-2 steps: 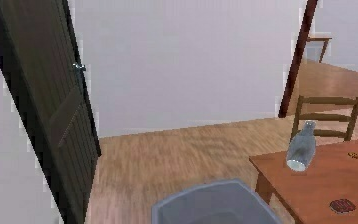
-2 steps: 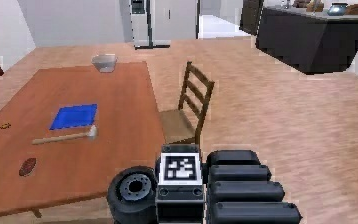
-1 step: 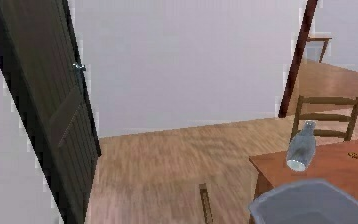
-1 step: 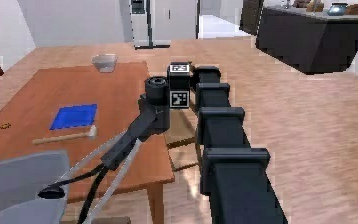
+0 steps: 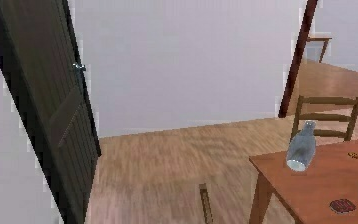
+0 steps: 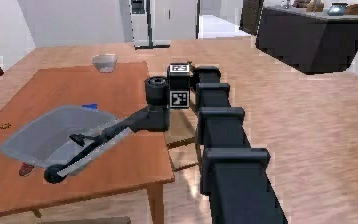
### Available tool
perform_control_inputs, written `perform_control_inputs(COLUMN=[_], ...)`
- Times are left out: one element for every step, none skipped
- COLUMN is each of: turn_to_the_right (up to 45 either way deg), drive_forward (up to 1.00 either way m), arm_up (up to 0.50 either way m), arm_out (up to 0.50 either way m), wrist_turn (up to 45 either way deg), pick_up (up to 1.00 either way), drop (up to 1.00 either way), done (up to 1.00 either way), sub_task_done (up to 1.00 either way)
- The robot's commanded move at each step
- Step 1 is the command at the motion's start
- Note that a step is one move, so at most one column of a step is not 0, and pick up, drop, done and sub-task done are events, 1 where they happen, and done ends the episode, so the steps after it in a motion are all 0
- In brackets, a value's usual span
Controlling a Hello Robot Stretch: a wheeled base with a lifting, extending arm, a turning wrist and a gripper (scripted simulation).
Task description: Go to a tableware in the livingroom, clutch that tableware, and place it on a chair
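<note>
One grey tray-like dish [image 6: 32, 140] on wooden table [image 6: 87, 90], near its front left corner in arm side view. Gripper [image 6: 67, 157] at dish; finger state and hold: cannot tell. Approach apparently done; lifting, placing on chair [image 5: 327, 100] outstanding.

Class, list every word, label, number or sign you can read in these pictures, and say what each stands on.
None can be read.
The white squares at the arm end: black marks, a pattern, no letters.
The bottle on the table: no label legible.
</note>
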Motion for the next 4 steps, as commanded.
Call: perform_control_inputs(turn_to_the_right=[0.0,0.0,0.0,0.0], drive_forward=[0.00,0.00,0.00,0.00], arm_up=[-0.32,-0.50,0.00,0.00], arm_out=[0.00,0.00,0.00,-0.10], wrist_turn=[0.0,0.0,0.0,0.0], pick_up=[0.00,0.00,0.00,0.00], drop=[0.00,0.00,1.00,0.00], done=[0.00,0.00,0.00,0.00], sub_task_done=[0.00,0.00,0.00,0.00])
